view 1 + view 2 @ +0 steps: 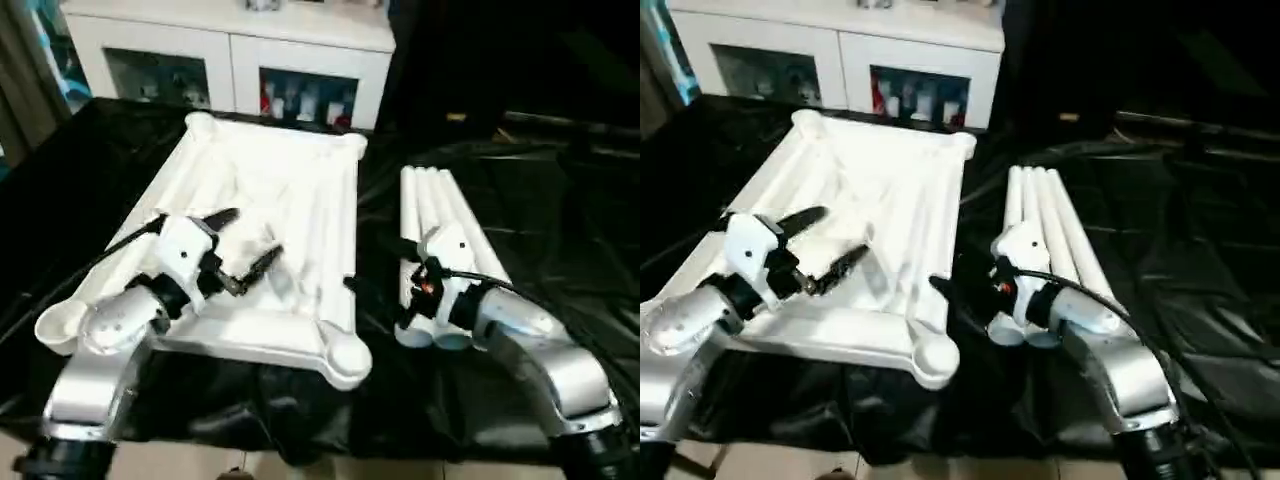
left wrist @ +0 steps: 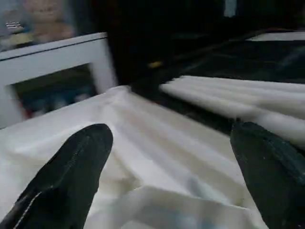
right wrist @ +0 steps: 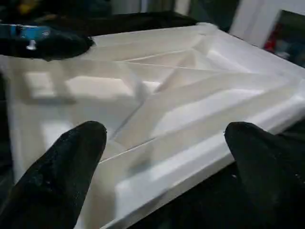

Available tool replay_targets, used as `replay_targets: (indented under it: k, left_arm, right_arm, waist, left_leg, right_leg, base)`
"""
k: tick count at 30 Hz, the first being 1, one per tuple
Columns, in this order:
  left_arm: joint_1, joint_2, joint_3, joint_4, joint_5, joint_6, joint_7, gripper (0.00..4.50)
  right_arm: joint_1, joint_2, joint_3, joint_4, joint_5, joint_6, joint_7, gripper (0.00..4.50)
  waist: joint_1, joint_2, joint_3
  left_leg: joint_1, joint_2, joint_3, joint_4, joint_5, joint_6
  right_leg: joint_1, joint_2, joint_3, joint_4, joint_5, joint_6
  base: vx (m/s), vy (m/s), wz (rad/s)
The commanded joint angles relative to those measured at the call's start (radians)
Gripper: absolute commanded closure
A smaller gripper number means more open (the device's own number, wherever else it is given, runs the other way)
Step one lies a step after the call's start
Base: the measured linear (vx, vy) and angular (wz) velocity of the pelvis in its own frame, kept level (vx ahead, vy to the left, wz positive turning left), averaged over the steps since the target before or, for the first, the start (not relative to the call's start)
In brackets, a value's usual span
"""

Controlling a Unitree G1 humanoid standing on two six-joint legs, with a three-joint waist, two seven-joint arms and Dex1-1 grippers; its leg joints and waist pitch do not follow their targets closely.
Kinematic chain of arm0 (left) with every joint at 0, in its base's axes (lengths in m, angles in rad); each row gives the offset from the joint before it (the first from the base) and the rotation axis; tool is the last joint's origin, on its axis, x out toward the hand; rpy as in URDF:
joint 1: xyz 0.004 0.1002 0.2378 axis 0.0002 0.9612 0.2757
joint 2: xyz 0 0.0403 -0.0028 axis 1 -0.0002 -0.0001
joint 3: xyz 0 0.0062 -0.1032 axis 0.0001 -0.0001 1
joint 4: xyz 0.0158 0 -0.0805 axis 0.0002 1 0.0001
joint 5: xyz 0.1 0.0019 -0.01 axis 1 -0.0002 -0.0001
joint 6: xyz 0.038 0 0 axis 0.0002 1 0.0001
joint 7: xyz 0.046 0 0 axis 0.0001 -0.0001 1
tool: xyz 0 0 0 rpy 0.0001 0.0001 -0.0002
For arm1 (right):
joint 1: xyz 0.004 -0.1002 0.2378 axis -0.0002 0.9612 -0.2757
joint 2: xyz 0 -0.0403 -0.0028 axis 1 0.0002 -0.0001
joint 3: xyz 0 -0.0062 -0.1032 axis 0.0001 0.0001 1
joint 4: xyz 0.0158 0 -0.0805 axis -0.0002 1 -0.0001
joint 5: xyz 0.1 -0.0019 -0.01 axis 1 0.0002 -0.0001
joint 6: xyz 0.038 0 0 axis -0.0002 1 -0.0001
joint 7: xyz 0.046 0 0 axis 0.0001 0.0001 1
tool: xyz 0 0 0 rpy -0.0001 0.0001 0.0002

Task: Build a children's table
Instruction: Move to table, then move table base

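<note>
Your robot stands at the black-draped work table (image 1: 90, 170) with the children's table still in pieces: the white tabletop (image 1: 290, 190) lies upside down on the left, ribbed underside up, its round corner sockets (image 1: 345, 358) bare, while the four legs (image 1: 440, 215) lie bundled side by side just to its right, none yet fitted. Your left gripper (image 1: 245, 245) hovers over the near half of the tabletop with its black fingers (image 2: 71, 176) spread wide and nothing between them. Your right gripper (image 1: 375, 275) sits over the dark strip between the tabletop's right edge and the near ends of the legs, pointing toward the tabletop, its fingers (image 3: 62, 167) likewise well apart and holding nothing. A white cabinet (image 1: 230, 50) stands beyond the far edge of the work table. By the look of it, assembly has not begun in any visible way: all four sockets want a leg, so you have the whole fitting job ahead, and then the finished table must be turned upright. Picking up a first leg looks like the natural opening move.
</note>
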Motion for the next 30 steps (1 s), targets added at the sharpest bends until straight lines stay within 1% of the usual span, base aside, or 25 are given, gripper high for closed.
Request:
replay_targets:
  k: [1, 2, 3, 4, 5, 6, 7, 8, 9, 10, 12, 13, 14, 15, 16, 17, 18, 20, 22, 23, 24, 25, 26, 29, 30]
  left_arm:
    - [-0.033, 0.068, -0.041, 0.007, -0.036, 0.046, -0.164, 0.0]
    - [-0.038, 0.101, -0.059, 0.007, -0.041, 0.058, -0.219, 0.0]
    - [-0.044, 0.122, -0.07, 0.011, -0.045, 0.063, -0.257, 0.18]
    - [-0.049, 0.183, -0.118, 0.009, -0.026, 0.088, -0.339, 0.3]
    - [-0.049, 0.189, -0.123, 0.009, -0.024, 0.09, -0.347, 0.37]
    - [-0.048, 0.228, -0.165, 0.01, 0.011, 0.095, -0.393, 0.41]
    - [-0.047, 0.254, -0.199, 0.013, 0.042, 0.095, -0.425, 0.41]
    - [-0.048, 0.259, -0.206, 0.015, 0.048, 0.094, -0.432, 0.64]
    - [-0.053, 0.268, -0.221, 0.021, 0.058, 0.102, -0.439, 0.64]
    - [-0.064, 0.264, -0.237, 0.04, 0.084, 0.09, -0.427, 0.8]
    - [-0.095, 0.244, -0.261, 0.085, 0.13, 0.093, -0.397, 0.84]
    - [-0.099, 0.246, -0.267, 0.09, 0.132, 0.107, -0.405, 0.95]
    - [-0.1, 0.247, -0.268, 0.09, 0.131, 0.108, -0.406, 0.95]
    - [-0.105, 0.257, -0.281, 0.093, 0.13, 0.126, -0.417, 1.15]
    - [-0.11, 0.258, -0.286, 0.098, 0.133, 0.128, -0.417, 1.15]
    - [-0.115, 0.255, -0.287, 0.102, 0.13, 0.136, -0.415, 1.21]
    - [-0.119, 0.252, -0.288, 0.106, 0.133, 0.137, -0.417, 1.21]
    - [-0.123, 0.252, -0.293, 0.11, 0.142, 0.14, -0.42, 1.5]
    - [-0.126, 0.255, -0.304, 0.11, 0.152, 0.148, -0.435, 1.62]
    - [-0.124, 0.254, -0.305, 0.104, 0.151, 0.156, -0.438, 1.65]
    - [-0.122, 0.257, -0.307, 0.098, 0.153, 0.158, -0.44, 1.72]
    - [-0.121, 0.259, -0.309, 0.094, 0.154, 0.159, -0.441, 1.72]
    - [-0.119, 0.261, -0.311, 0.09, 0.157, 0.158, -0.438, 1.99]
    - [-0.114, 0.262, -0.314, 0.082, 0.162, 0.156, -0.431, 2.11]
    - [-0.112, 0.261, -0.315, 0.08, 0.165, 0.154, -0.429, 2.26]
  right_arm:
    - [-0.037, -0.053, 0.011, 0.006, 0.006, -0.014, 0.074, 0.03]
    - [-0.043, -0.073, 0.018, 0.011, 0.008, -0.016, 0.104, 0.03]
    - [-0.049, -0.086, 0.022, 0.014, 0.009, -0.015, 0.125, 0.01]
    - [-0.054, -0.12, 0.038, 0.014, -0.002, -0.026, 0.17, 0.0]
    - [-0.054, -0.123, 0.04, 0.014, -0.003, -0.027, 0.174, 0.0]
    - [-0.05, -0.144, 0.051, 0.014, -0.013, -0.033, 0.2, 0.0]
    - [-0.046, -0.158, 0.06, 0.015, -0.022, -0.038, 0.22, 0.0]
    - [-0.045, -0.161, 0.061, 0.015, -0.024, -0.038, 0.225, 0.0]
    - [-0.044, -0.166, 0.063, 0.014, -0.02, -0.033, 0.237, 0.0]
    - [-0.039, -0.173, 0.064, 0.002, -0.011, -0.023, 0.248, 0.0]
    - [-0.022, -0.194, 0.072, -0.034, 0.013, 0.003, 0.279, 0.0]
    - [-0.018, -0.199, 0.076, -0.042, 0.015, 0.007, 0.286, 0.0]
    - [-0.018, -0.2, 0.076, -0.043, 0.015, 0.008, 0.287, 0.0]
    - [-0.013, -0.206, 0.082, -0.051, 0.016, 0.012, 0.295, 0.0]
    - [-0.01, -0.21, 0.084, -0.053, 0.015, 0.01, 0.299, 0.0]
    - [-0.006, -0.212, 0.087, -0.056, 0.013, 0.011, 0.301, 0.0]
    - [-0.004, -0.213, 0.089, -0.058, 0.009, 0.013, 0.302, 0.0]
    - [0.001, -0.214, 0.094, -0.06, 0.002, 0.014, 0.302, 0.0]
    - [0.01, -0.213, 0.102, -0.064, -0.007, 0.014, 0.299, 0.0]
    - [0.013, -0.212, 0.102, -0.066, -0.008, 0.014, 0.298, 0.0]
    - [0.014, -0.21, 0.103, -0.067, -0.011, 0.016, 0.296, 0.0]
    - [0.015, -0.21, 0.103, -0.068, -0.012, 0.017, 0.295, 0.0]
    - [0.016, -0.209, 0.105, -0.069, -0.014, 0.017, 0.293, 0.0]
    - [0.018, -0.209, 0.109, -0.07, -0.017, 0.016, 0.289, 0.0]
    - [0.019, -0.209, 0.111, -0.07, -0.018, 0.016, 0.288, 0.0]
  waist:
    - [0.003, 0.013, -0.034]
    - [0.002, 0.015, -0.031]
    - [0.003, 0.019, -0.029]
    - [0.004, 0.023, -0.029]
    - [0.004, 0.019, -0.03]
    - [0.005, 0.025, -0.032]
    - [0.007, 0.022, -0.033]
    - [0.005, 0.023, -0.034]
    - [0.005, 0.023, -0.036]
    - [0.005, 0.029, -0.039]
    - [0.003, 0.031, -0.042]
    - [0.006, 0.032, -0.046]
    - [0.005, 0.03, -0.047]
    - [0.006, 0.032, -0.047]
    - [0.004, 0.028, -0.045]
    - [0.004, 0.027, -0.044]
    - [0.003, 0.03, -0.042]
    - [0.002, 0.029, -0.039]
    - [0.004, 0.03, -0.038]
    - [0.004, 0.03, -0.038]
    - [0.005, 0.034, -0.039]
    - [0.005, 0.032, -0.041]
    - [0.005, 0.033, -0.04]
    - [0.006, 0.034, -0.04]
    - [0.006, 0.032, -0.04]
  left_leg:
    - [0.022, 0.062, -0.012, -0.101, -0.234, -0.016]
    - [0.02, 0.065, -0.007, -0.104, -0.255, -0.025]
    - [0.019, 0.066, -0.006, -0.106, -0.26, -0.029]
    - [0.022, 0.068, -0.004, -0.108, -0.263, -0.033]
    - [0.024, 0.069, -0.004, -0.109, -0.266, -0.031]
    - [0.027, 0.069, -0.001, -0.107, -0.249, -0.027]
    - [0.025, 0.071, -0.001, -0.107, -0.227, -0.02]
    - [0.024, 0.07, 0.003, -0.105, -0.203, -0.017]
    - [0.023, 0.07, 0.005, -0.103, -0.188, -0.016]
    - [0.023, 0.071, 0.007, -0.101, -0.169, -0.014]
    - [0.02, 0.07, 0.008, -0.097, -0.149, -0.008]
    - [0.024, 0.071, 0.01, -0.093, -0.133, 0.0]
    - [0.018, 0.07, 0.009, -0.093, -0.11, 0.007]
    - [0.017, 0.07, 0.008, -0.092, -0.102, 0.008]
    - [0.02, 0.07, 0.01, -0.092, -0.115, 0.011]
    - [0.017, 0.069, 0.011, -0.093, -0.12, 0.012]
    - [0.019, 0.07, 0.011, -0.094, -0.137, 0.008]
    - [0.021, 0.072, 0.012, -0.096, -0.166, 0.002]
    - [0.023, 0.073, 0.012, -0.097, -0.181, -0.004]
    - [0.023, 0.074, 0.012, -0.098, -0.181, -0.005]
    - [0.022, 0.074, 0.011, -0.098, -0.177, -0.007]
    - [0.022, 0.074, 0.011, -0.097, -0.169, -0.006]
    - [0.022, 0.073, 0.012, -0.097, -0.169, -0.005]
    - [0.022, 0.073, 0.012, -0.097, -0.168, -0.003]
    - [0.021, 0.073, 0.012, -0.097, -0.168, -0.003]
  right_leg:
    - [0.035, -0.092, 0.051, -0.089, -0.165, -0.155]
    - [0.033, -0.094, 0.052, -0.095, -0.223, -0.148]
    - [0.032, -0.095, 0.054, -0.097, -0.245, -0.143]
    - [0.028, -0.095, 0.054, -0.099, -0.263, -0.139]
    - [0.025, -0.094, 0.055, -0.101, -0.267, -0.137]
    - [0.021, -0.092, 0.057, -0.096, -0.233, -0.146]
    - [0.023, -0.091, 0.056, -0.095, -0.196, -0.15]
    - [0.024, -0.09, 0.056, -0.091, -0.158, -0.161]
    - [0.025, -0.09, 0.056, -0.088, -0.134, -0.168]
    - [0.025, -0.089, 0.053, -0.082, -0.082, -0.187]
    - [0.028, -0.085, 0.051, -0.076, -0.019, -0.203]
    - [0.027, -0.083, 0.05, -0.073, 0.03, -0.211]
    - [0.032, -0.085, 0.049, -0.069, 0.071, -0.222]
    - [0.032, -0.085, 0.048, -0.068, 0.083, -0.225]
    - [0.03, -0.085, 0.048, -0.07, 0.075, -0.231]
    - [0.032, -0.085, 0.048, -0.071, 0.064, -0.232]
    - [0.03, -0.087, 0.049, -0.073, 0.034, -0.234]
    - [0.028, -0.088, 0.05, -0.08, -0.027, -0.232]
    - [0.026, -0.09, 0.052, -0.083, -0.061, -0.227]
    - [0.026, -0.09, 0.052, -0.083, -0.065, -0.226]
    - [0.027, -0.09, 0.052, -0.082, -0.058, -0.226]
    - [0.027, -0.089, 0.052, -0.08, -0.038, -0.228]
    - [0.026, -0.088, 0.051, -0.079, -0.028, -0.231]
    - [0.026, -0.089, 0.051, -0.078, -0.019, -0.235]
    - [0.027, -0.089, 0.051, -0.078, -0.021, -0.234]
  base:
    - [-0.08, -0.035, -0.05]
    - [-0.068, -0.025, -0.07]
    - [-0.068, -0.025, -0.07]
    - [0.0, 0.0, 0.0]
    - [0.0, 0.0, 0.0]
    - [0.0, 0.0, 0.0]
    - [0.0, 0.0, 0.0]
    - [0.0, 0.0, 0.0]
    - [0.0, 0.0, 0.0]
    - [0.0, 0.0, 0.0]
    - [0.0, 0.0, 0.0]
    - [0.0, 0.0, 0.0]
    - [0.0, 0.0, 0.0]
    - [0.0, 0.0, 0.0]
    - [0.0, 0.0, 0.0]
    - [0.0, 0.0, 0.0]
    - [0.0, 0.0, 0.0]
    - [0.0, 0.0, 0.0]
    - [0.0, 0.0, 0.0]
    - [0.0, 0.0, 0.0]
    - [0.0, 0.0, 0.0]
    - [0.0, 0.0, 0.0]
    - [0.0, 0.0, 0.0]
    - [0.0, 0.0, 0.0]
    - [0.0, 0.0, 0.0]
